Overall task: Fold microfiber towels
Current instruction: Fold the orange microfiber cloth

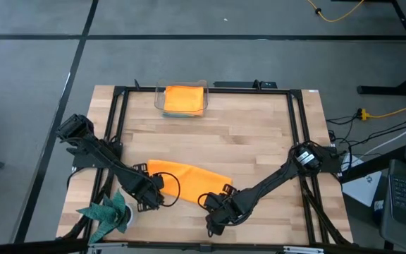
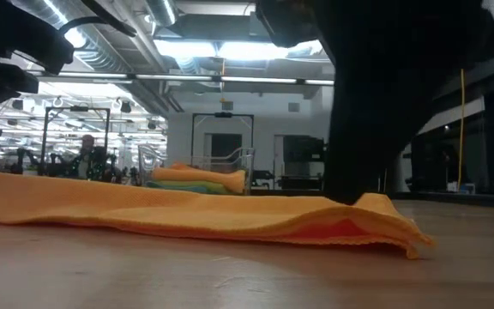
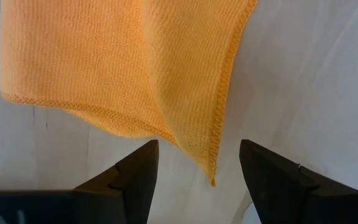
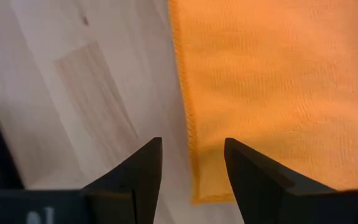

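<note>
You have the bright orange plush microfiber towel (image 1: 185, 173) lying flat near the front edge of the pale wooden table (image 1: 259, 134), already doubled lengthwise by the look of it. Your left gripper (image 3: 197, 163) hovers at its left corner, fingers spread, holding nothing. Your right gripper (image 4: 192, 163) hangs at its right corner, also spread. The next fold needs both corners pinched; the folded stack (image 1: 185, 99) waits far behind the towel.

No legible txt/labels (any view).
</note>
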### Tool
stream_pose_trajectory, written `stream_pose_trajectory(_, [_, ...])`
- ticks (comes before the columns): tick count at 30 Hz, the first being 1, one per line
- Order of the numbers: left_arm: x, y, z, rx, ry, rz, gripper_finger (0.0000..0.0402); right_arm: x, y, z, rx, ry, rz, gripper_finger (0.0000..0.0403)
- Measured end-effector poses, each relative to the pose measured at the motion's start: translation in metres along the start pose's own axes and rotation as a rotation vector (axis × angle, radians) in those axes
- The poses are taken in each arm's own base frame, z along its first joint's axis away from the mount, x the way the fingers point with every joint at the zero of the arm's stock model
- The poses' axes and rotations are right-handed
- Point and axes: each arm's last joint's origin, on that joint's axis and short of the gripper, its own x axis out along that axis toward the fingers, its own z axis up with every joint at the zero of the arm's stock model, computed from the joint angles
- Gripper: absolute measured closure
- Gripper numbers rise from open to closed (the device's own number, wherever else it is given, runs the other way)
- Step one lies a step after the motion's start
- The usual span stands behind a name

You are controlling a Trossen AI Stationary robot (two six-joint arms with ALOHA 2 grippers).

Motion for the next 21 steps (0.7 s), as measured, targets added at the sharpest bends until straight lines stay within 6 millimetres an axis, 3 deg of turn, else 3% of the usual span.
stream_pose_trajectory(21, [0.0003, 0.0053, 0.0068, -0.028, 0.001, -0.001, 0.0184, 0.0083, -0.0071, 0.0034, 0.007, 0.008, -0.047, 0.0281])
